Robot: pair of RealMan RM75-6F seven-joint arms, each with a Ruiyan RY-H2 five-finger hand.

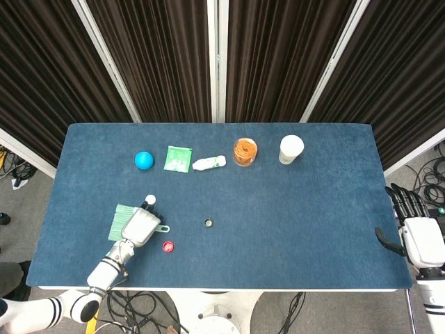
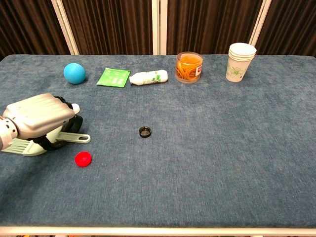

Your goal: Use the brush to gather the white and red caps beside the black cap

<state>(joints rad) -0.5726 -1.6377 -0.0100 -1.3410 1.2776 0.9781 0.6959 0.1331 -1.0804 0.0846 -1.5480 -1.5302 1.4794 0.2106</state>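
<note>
While the left hand (image 2: pixel 37 116) is being laid over the pale green brush (image 2: pixel 47 140), its fingers are being curled down around the brush body, which is being gripped against the bench (image 2: pixel 207 163); the handle is sticking out to the right of the hand. One white cap (image 2: pixel 75 107) is being seen touching the dark fingertips at the far side of the hand. One red cap (image 2: pixel 83 158) is lying just near the brush handle, on the side toward the bench edge. One black cap (image 2: pixel 144 131) is sitting well apart, near the bench middle.

The right hand (image 1: pixel 417 233) is being shown only in the head view, off the bench's right edge, with fingers spread apart and nothing held. Brush bristles are being shown more clearly in the head view, fanning left of the hand.

Along the far side, one blue ball (image 2: pixel 74 73), one green packet (image 2: pixel 114 77), one white tube (image 2: pixel 148 77), one clear jar of orange bands (image 2: pixel 189 67) and one stack of paper cups (image 2: pixel 240 61) are being counted.
</note>
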